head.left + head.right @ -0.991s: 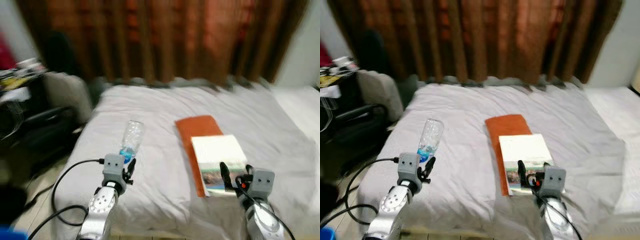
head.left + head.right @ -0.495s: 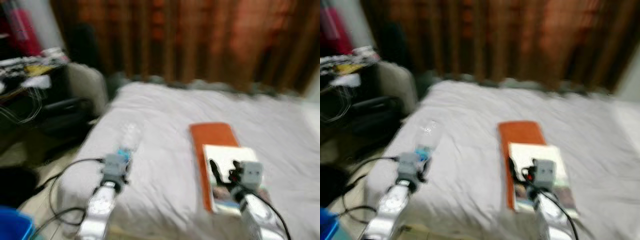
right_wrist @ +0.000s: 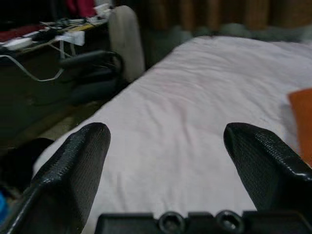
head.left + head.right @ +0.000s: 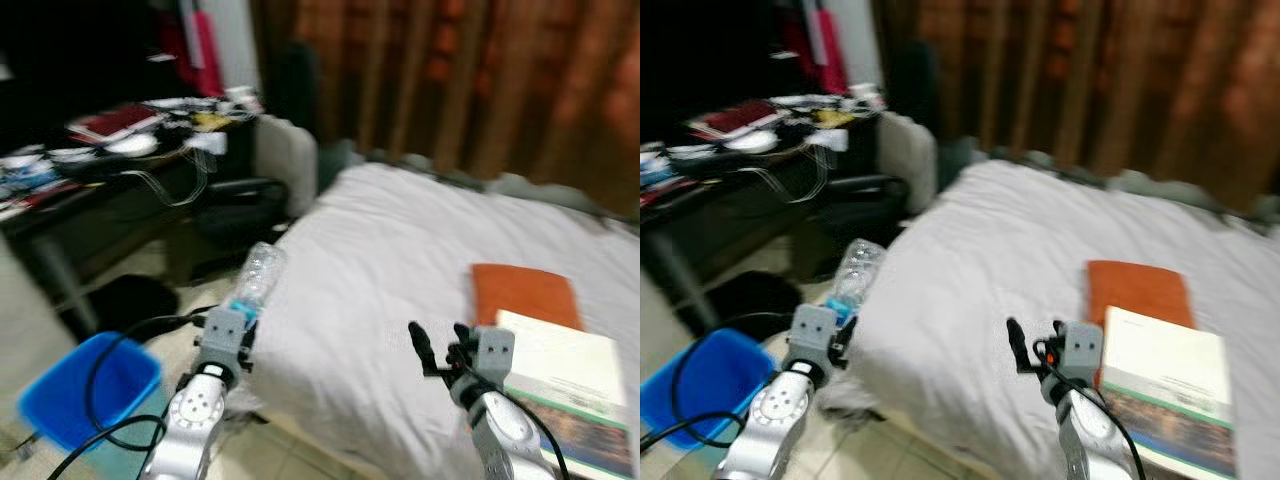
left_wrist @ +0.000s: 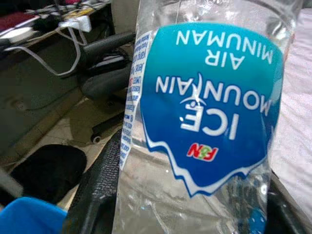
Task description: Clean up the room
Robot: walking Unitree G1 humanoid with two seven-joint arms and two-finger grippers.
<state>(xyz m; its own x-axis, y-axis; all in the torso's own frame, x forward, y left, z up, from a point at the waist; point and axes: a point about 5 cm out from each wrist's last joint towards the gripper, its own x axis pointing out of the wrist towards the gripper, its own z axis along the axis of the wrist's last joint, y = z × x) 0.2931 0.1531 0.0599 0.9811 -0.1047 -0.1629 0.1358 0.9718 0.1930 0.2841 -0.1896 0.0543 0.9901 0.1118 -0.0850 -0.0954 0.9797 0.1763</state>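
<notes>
Left to right: blue bin [image 4: 85, 395] on the floor; your left tool [image 4: 240, 325] clamped on the clear plastic bottle [image 4: 256, 278], held beside the bed [image 4: 400, 260]. Judged light, thin-walled and slippery; keep hold at the labelled midsection [image 5: 209, 107]. Your right tool [image 4: 440, 345] hovers wide and empty, near the book [image 4: 565, 375].

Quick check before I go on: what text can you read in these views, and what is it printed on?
"ICE MOUNTAIN": blue label of the water bottle held in the left gripper, seen upside down.
"AIR MINUMAN": same label.
"F&N": small red logo, same label.
Fine print down the label's white side strip: too small to read.
Book cover on the bed: too blurred to read.
</notes>
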